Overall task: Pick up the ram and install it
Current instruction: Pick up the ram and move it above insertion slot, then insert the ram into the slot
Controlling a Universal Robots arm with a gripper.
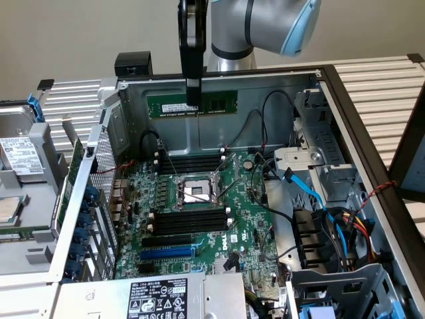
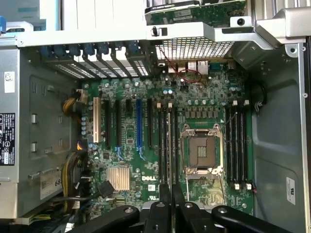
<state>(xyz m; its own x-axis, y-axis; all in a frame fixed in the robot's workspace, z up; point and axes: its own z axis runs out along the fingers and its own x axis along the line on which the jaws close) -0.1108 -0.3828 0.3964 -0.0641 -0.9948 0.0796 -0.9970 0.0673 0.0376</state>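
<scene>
The ram (image 1: 219, 103), a long thin green stick with a white label, hangs level in the air above the open computer case. My gripper (image 1: 193, 105) is shut on it near its middle, the black fingers reaching straight down. Below lies the green motherboard (image 1: 247, 219) with its long black slots (image 1: 189, 163) behind the CPU socket (image 1: 194, 193) and more slots (image 1: 189, 219) in front of it. In the wrist view my fingers (image 2: 162, 204) stand close together over the board, above one bank of slots (image 2: 165, 141), with the other bank (image 2: 236, 145) past the socket (image 2: 200, 150).
The case's metal walls (image 1: 265, 83) ring the board. Black and blue cables (image 1: 312, 193) run on the exterior view's right beside drive cages (image 1: 332, 173). A power supply (image 1: 159, 299) sits at the front, and a drive bracket (image 1: 26, 173) lies outside on the left.
</scene>
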